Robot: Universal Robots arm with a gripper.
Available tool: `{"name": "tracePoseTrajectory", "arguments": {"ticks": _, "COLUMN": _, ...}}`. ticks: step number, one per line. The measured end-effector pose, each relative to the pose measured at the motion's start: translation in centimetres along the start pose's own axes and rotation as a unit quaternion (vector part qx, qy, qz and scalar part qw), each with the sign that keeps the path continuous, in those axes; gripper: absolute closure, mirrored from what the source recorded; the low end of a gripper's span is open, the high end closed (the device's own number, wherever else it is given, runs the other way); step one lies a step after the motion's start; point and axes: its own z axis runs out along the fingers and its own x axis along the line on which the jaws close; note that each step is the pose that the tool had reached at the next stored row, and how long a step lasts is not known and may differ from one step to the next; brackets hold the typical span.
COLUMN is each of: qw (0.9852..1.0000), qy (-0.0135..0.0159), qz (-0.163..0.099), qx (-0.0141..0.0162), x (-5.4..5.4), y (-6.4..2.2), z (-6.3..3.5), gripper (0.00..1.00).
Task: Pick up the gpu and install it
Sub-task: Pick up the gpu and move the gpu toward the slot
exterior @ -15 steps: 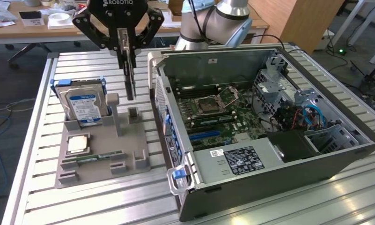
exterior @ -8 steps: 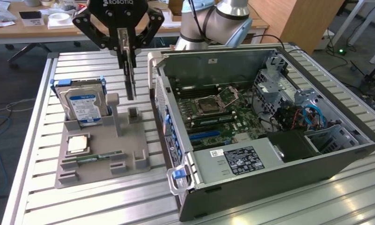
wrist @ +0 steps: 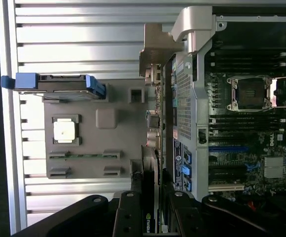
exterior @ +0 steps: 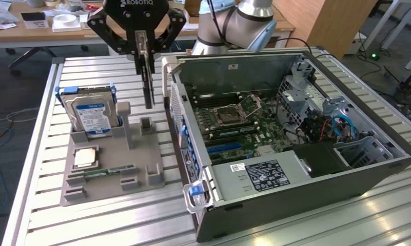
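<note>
"ROBOTIQ" is printed in white across the top of the gripper (exterior: pixel 145 48), its first letter hard against the frame's edge. In the wrist view the card carries a small green-and-white logo, with "NVIDIA" beside it. The hard drive (exterior: pixel 92 115) has a blue-and-white label and the power supply in the computer case (exterior: pixel 294 195) a black one (exterior: pixel 267 174), but neither can be read. The gripper is clamped on the gpu (exterior: pixel 148 77), its two fingers (exterior: pixel 133 47) pressed against the card's flat sides near its upper end. The card hangs upright, seen edge-on as a thin dark strip over the grey holder (exterior: pixel 102 184), between the hard drive and the open case. Its lower end is near the holder's upright posts, and I cannot tell whether they touch. In the wrist view the gpu (wrist: pixel 150 197) runs out of frame between the gripper (wrist: pixel 154 222) fingers. The holder stands on the slatted metal counter (exterior: pixel 123 225) and also carries a square processor chip (exterior: pixel 85 157) and a green memory stick (exterior: pixel 109 171).
</note>
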Motion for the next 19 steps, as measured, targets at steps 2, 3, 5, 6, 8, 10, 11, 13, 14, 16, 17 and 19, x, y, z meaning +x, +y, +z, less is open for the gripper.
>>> {"name": "tracePoseTrajectory", "arguments": {"ticks": 2, "qw": 1.0, "qy": 0.0, "qz": 0.0, "qx": 0.0, "x": -0.4, "y": 0.07, "z": 0.01, "gripper": 0.74}}
{"name": "tracePoseTrajectory", "arguments": {"ticks": 3, "qw": 1.0, "qy": 0.0, "qz": 0.0, "qx": 0.0, "x": -0.5, "y": 0.11, "z": 0.02, "gripper": 0.74}}
{"name": "tracePoseTrajectory", "arguments": {"ticks": 5, "qw": 1.0, "qy": 0.0, "qz": 0.0, "qx": 0.0, "x": -0.9, "y": 0.23, "z": 0.03, "gripper": 0.74}}
{"name": "tracePoseTrajectory", "arguments": {"ticks": 6, "qw": 1.0, "qy": 0.0, "qz": 0.0, "qx": 0.0, "x": -1.1, "y": 0.28, "z": 0.04, "gripper": 0.74}}
{"name": "tracePoseTrajectory", "arguments": {"ticks": 8, "qw": 1.0, "qy": 0.0, "qz": 0.0, "qx": 0.0, "x": -1.5, "y": 0.37, "z": 0.06, "gripper": 0.74}}
{"name": "tracePoseTrajectory", "arguments": {"ticks": 10, "qw": 1.0, "qy": 0.0, "qz": 0.0, "qx": 0.0, "x": -1.8, "y": 0.47, "z": 0.06, "gripper": 0.74}}
{"name": "tracePoseTrajectory", "arguments": {"ticks": 11, "qw": 1.0, "qy": 0.0, "qz": 0.0, "qx": 0.0, "x": -2.0, "y": 0.52, "z": 0.07, "gripper": 0.74}}
{"name": "tracePoseTrajectory", "arguments": {"ticks": 13, "qw": 1.0, "qy": 0.0, "qz": 0.0, "qx": 0.0, "x": -2.3, "y": 0.6, "z": 0.08, "gripper": 0.74}}
{"name": "tracePoseTrajectory", "arguments": {"ticks": 14, "qw": 1.0, "qy": 0.0, "qz": 0.0, "qx": 0.0, "x": -2.4, "y": 0.64, "z": 0.09, "gripper": 0.74}}
{"name": "tracePoseTrajectory", "arguments": {"ticks": 16, "qw": 1.0, "qy": 0.0, "qz": 0.0, "qx": 0.0, "x": -2.6, "y": 0.72, "z": 0.1, "gripper": 0.74}}
{"name": "tracePoseTrajectory", "arguments": {"ticks": 17, "qw": 1.0, "qy": 0.0, "qz": 0.0, "qx": 0.0, "x": -2.8, "y": 0.77, "z": 0.1, "gripper": 0.74}}
{"name": "tracePoseTrajectory", "arguments": {"ticks": 19, "qw": 1.0, "qy": 0.0, "qz": 0.0, "qx": 0.0, "x": -3.1, "y": 0.86, "z": 0.11, "gripper": 0.74}}
